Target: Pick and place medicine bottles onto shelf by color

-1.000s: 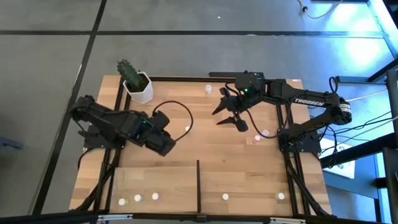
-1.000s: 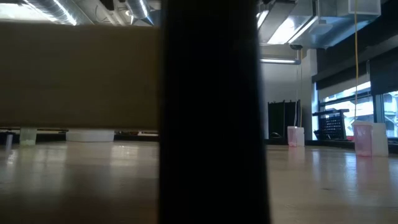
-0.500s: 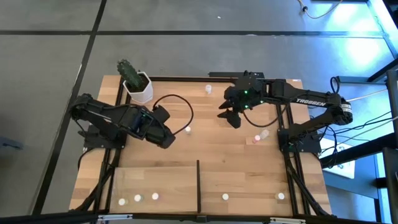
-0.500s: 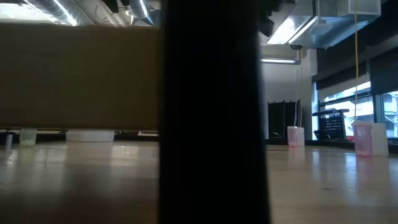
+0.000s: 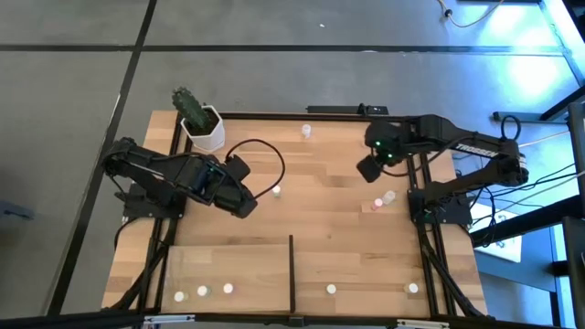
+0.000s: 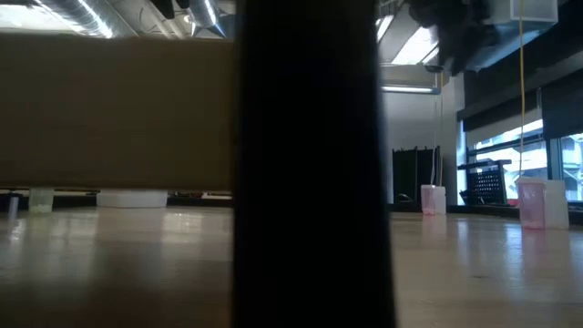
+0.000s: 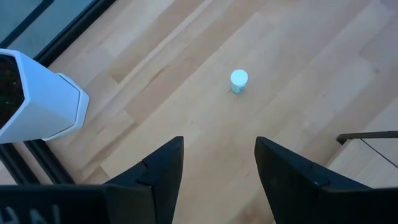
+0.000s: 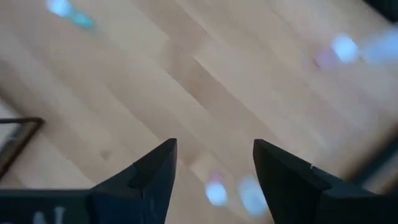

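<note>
On the desk, the biggest thing I see is the shelf, a paler wooden panel along the near edge, running from the near-left corner to a thin black divider at about the middle. Three medicine bottles stand in a row on it close to the near edge; past the divider two more stand on the near-right part, one just beyond the divider and one near the right corner. The white hexagonal cactus pot sits at the far-left corner. My left arm lies across the left half, its left gripper empty with fingers apart, aimed at a green-tinted bottle that stands alone near the desk's centre. My right arm reaches in from the right edge; the right gripper hangs above the far-right part, fingers apart and holding nothing. Below it, by the right edge, a pink bottle and a clear one lie just beside each other. One more bottle stands at the far edge.
</note>
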Robot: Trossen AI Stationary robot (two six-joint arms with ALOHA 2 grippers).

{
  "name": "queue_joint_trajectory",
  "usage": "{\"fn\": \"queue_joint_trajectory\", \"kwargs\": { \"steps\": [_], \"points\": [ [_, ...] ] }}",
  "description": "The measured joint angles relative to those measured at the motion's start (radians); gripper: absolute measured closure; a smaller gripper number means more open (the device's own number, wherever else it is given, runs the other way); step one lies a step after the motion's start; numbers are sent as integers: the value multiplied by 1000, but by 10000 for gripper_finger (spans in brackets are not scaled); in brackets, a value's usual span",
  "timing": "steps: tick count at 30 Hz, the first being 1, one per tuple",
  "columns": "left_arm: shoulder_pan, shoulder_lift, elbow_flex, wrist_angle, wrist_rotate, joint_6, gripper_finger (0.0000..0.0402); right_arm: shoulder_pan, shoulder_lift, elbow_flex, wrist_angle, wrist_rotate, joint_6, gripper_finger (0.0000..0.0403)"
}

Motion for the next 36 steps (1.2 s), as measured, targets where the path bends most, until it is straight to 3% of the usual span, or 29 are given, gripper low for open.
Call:
{"fn": "queue_joint_trajectory", "kwargs": {
  "steps": [5,8,17,24,36],
  "points": [
    [0,0,0,3,0,-5,210,0,-28,0,-185,23,107,189],
    [0,0,0,18,0,-6,210,0,-57,-38,-185,71,150,189],
    [14,0,0,24,1,-12,210,2,-117,-211,-193,-44,401,189],
    [38,1,0,25,2,13,210,2,-117,-336,-132,-76,592,189],
    [39,1,0,24,4,24,210,-32,-117,-546,65,-160,608,189]
  ]
}}
